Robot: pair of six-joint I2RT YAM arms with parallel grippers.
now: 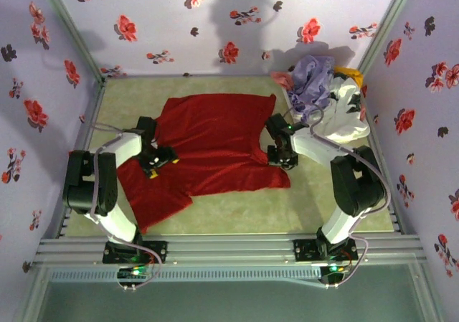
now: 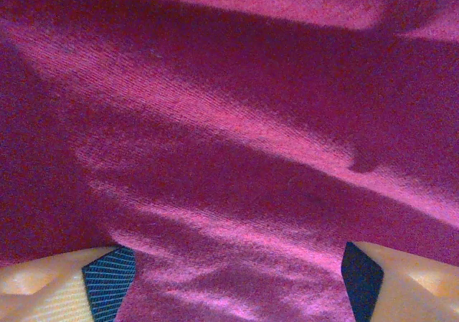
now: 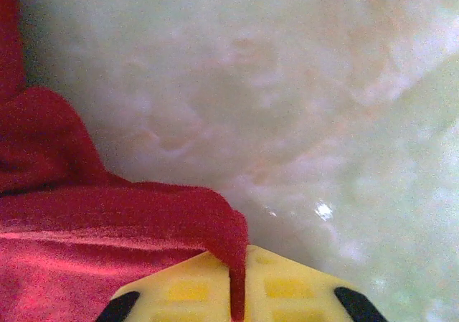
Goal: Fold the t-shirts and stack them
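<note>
Pinching red t-shirt, right pincer, left pincer agape

Black-and-white arms, yellow fingers, black pads

— On the table?
— A big red t-shirt, spread out in the middle, a bit wrinkled, one sleeve down toward the near left.
— And far back on the right?
— A heap in the corner: a purple t-shirt, pink cloth at its left, yellow cloth behind, a white cloth right beside.
— The table top itself?
— Pale and greenish, with faint blotches, showing all round the red t-shirt.
</note>
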